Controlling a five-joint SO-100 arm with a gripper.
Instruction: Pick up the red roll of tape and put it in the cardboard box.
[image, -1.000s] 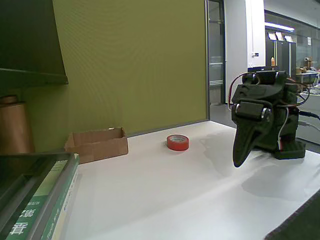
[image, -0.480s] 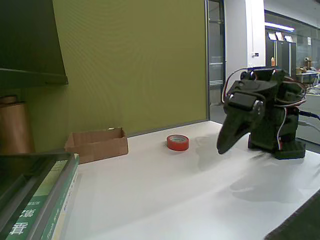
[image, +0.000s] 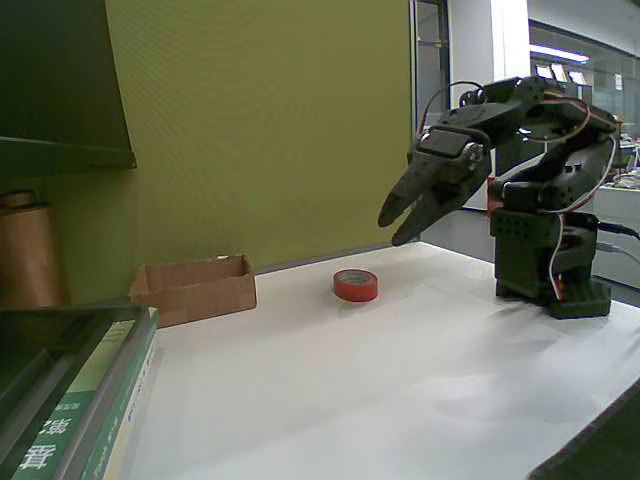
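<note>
Closest to me, at the lower left, a stack of books (image: 85, 420) lies well short of the tape, and just behind it a brown cylinder (image: 28, 255) stands against the wall. The white table (image: 380, 390) runs back from there to the tape (image: 356, 285), a small flat red ring lying on its face near the far edge, with nothing touching it. The box (image: 195, 288) sits on the table to the left of the tape, well apart from it, top open, walls low. The gripper (image: 395, 228) hangs in the air above and a little right of the tape, nose tilted down toward it; its jaws stand slightly parted and hold nothing. The tape looks light and stiff, a firm ring that should not crush, though its smooth outer wrap could slip. I would pinch it across the band, one finger down the hollow core and one outside, or else across the whole ring.
</note>
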